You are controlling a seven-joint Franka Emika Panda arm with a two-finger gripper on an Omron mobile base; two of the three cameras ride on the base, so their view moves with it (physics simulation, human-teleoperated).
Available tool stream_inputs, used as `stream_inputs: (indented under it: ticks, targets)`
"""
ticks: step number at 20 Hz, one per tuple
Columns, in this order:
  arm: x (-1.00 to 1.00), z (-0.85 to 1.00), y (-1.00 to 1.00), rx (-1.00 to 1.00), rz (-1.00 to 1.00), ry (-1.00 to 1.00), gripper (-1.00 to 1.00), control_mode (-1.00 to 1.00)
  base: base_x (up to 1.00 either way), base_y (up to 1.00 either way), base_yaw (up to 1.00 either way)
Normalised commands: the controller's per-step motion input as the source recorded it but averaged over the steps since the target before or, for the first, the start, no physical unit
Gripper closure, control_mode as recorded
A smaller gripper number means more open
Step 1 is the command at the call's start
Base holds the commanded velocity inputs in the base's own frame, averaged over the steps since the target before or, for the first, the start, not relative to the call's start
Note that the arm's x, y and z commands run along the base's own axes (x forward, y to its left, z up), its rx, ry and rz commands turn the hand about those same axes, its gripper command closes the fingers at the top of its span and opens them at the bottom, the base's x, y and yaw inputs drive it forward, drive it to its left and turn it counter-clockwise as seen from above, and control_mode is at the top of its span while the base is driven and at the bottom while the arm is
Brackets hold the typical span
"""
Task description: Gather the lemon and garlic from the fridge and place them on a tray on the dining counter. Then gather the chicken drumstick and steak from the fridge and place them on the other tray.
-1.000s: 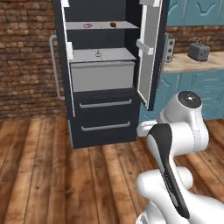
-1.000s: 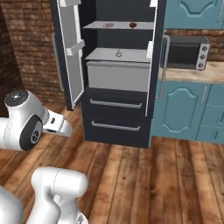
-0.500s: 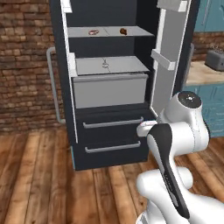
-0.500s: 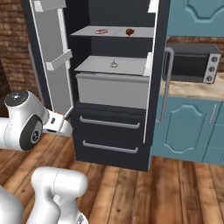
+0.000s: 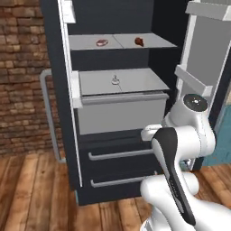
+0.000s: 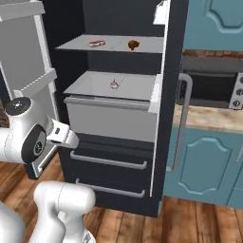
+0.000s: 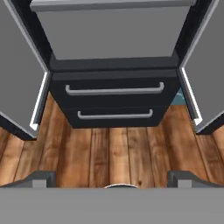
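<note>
A brick wall and plank floor frame the fridge (image 5: 113, 113), doors wide. The fingers (image 7: 113, 179) are spread and empty, low before the drawers. The garlic (image 6: 114, 85) sits mid-shelf, the steak (image 5: 102, 43) above (lemon unseen). Best raise the hand level with the garlic's shelf and approach straight in.

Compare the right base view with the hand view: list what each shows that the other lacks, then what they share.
Right base view alone: the steak and a brown piece of meat on the fridge's upper shelf, the garlic on the shelf below, the oven and teal cabinets to the right.

Hand view alone: the gripper, jaws wide open over the wood floor, holding nothing.

Both: the open fridge, its grey bin and its two lower drawers.
</note>
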Motion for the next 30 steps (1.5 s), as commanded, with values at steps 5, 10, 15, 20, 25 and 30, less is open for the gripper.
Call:
stream_inputs:
  ticks: [5, 10, 15, 20, 25, 30]
  targets:
    - [0.0, 0.0, 0.0, 0.0, 0.0, 0.0, -1.0, 1.0, 0.91, -0.19, 0.01]
    - [0.0, 0.0, 0.0, 0.0, 0.0, 0.0, -1.0, 1.0, 0.84, -0.12, 0.01]
    - [0.0, 0.0, 0.0, 0.0, 0.0, 0.0, -1.0, 1.0, 0.7, -0.03, 0.0]
    - [0.0, 0.0, 0.0, 0.0, 0.0, 0.0, -1.0, 1.0, 0.19, 0.0, 0.0]
    - [0.0, 0.0, 0.0, 0.0, 0.0, 0.0, -1.0, 1.0, 0.41, -0.01, 0.0]
    - [0.28, 0.03, 0.0, 0.0, 0.0, -0.02, -1.0, -1.0, 0.32, -0.01, 0.0]
